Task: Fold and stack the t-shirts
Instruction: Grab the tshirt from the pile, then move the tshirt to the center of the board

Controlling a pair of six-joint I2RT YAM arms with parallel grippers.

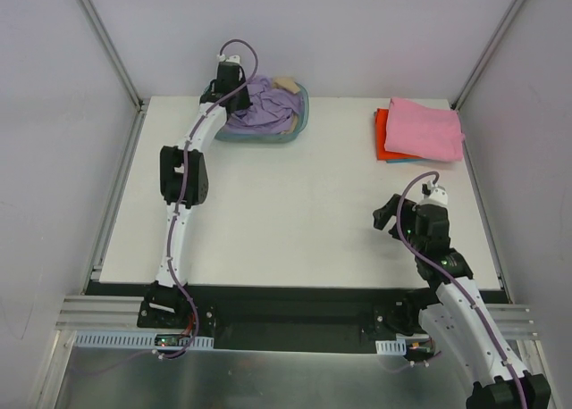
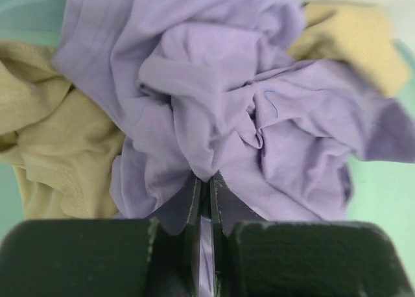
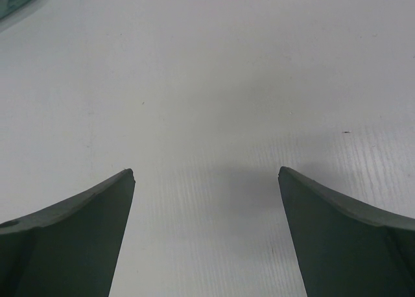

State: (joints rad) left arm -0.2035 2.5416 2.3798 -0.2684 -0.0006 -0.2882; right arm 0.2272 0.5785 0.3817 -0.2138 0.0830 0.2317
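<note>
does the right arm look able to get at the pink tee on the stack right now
Probably yes. The right arm hangs over the table with jaws open, and nothing lies between it and the pink t-shirt, which lies topmost at the far right, uncovered. The left arm is busy at the basket.

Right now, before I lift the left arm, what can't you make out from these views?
- Top view: basket contents below the lavender t-shirt, covered by it and the left arm.
- Top view: orange-red t-shirt, mostly under the pink t-shirt; fold hidden.
- Left wrist view: how much cloth the left gripper pinches, hidden behind its fingers.
- Right wrist view: basket cut off at the top-left edge.
</note>
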